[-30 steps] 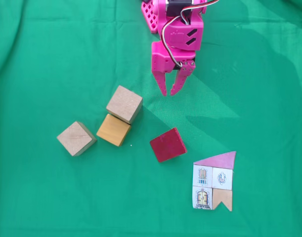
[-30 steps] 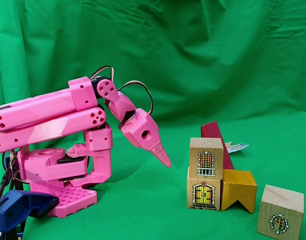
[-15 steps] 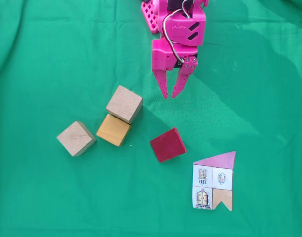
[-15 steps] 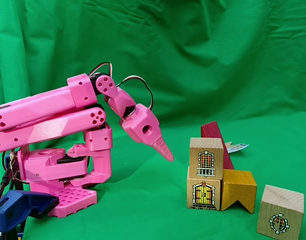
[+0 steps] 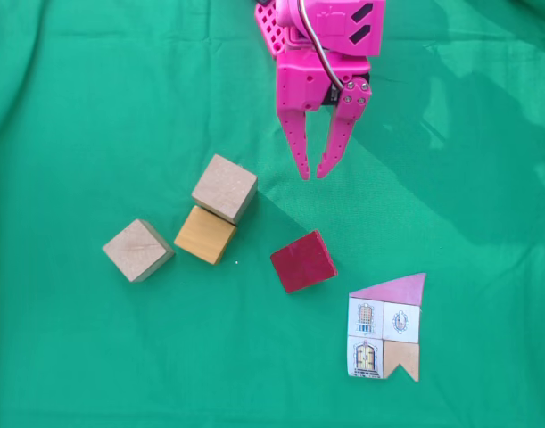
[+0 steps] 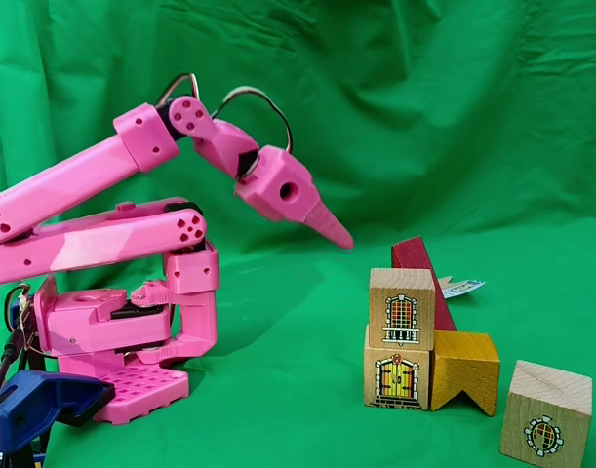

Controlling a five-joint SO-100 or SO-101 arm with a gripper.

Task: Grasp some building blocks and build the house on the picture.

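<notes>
A: Fig. 1, looking down. Where does the pink gripper [image 5: 313, 175] stand relative to the blocks?

B: It hangs over the green cloth [image 5: 76, 89], above and to the right of the cluster, touching nothing. Its two fingers are parted by a narrow gap and hold nothing. The side-on fixed view shows it raised in the air [image 6: 344, 239], tips angled down toward the blocks.

A: And the building blocks?

B: Four lie on the cloth. One tan block [image 5: 224, 187] touches the orange-yellow block [image 5: 205, 234] just below it; the second tan block [image 5: 138, 250] sits just beside these to the left; the dark red block [image 5: 303, 260] lies apart to the right, nearest the gripper. The picture [image 5: 387, 326], a paper house with a pink roof, lies flat at lower right, well clear of them.

A: From the side, one tan block seems stacked on another.

B: It is; the overhead picture shows no stack, since the upper block hides the one beneath it.

A: How should the step in hand, the first grasp, be done well?

B: Judged from the layout, the dark red block is the easiest target, since it stands free. The jaws look too narrow for a block and should widen first. The block is rotated, so turning the wrist until the fingers meet two flat opposite faces, then descending straight, should avoid pushing it aside.
</notes>
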